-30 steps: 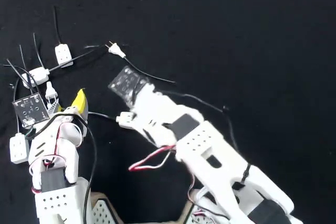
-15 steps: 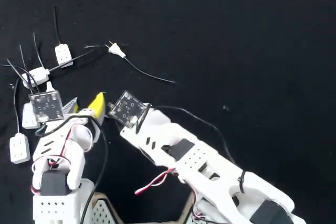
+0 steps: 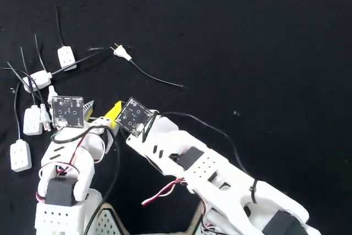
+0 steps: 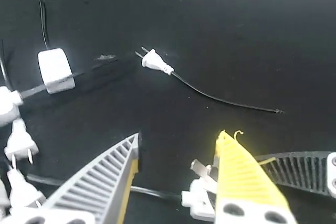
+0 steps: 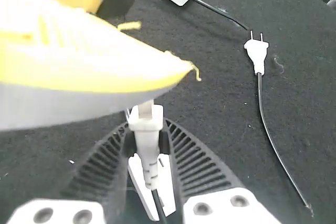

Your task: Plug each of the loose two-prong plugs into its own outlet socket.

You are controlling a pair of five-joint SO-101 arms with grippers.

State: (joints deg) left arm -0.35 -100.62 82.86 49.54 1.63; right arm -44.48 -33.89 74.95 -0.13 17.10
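Swung left gripper, jaws apart, beside right gripper clamped on plug; looked like handover, needing square closure on plug.

You have one white two-prong held plug pinched in the right gripper, prongs sticking out past the fingers. The loose plug, white, lies flat at far left, its thin black cord trailing toward mid-table. The far socket, a white block, lies near it. The near socket lies flat by the left edge.
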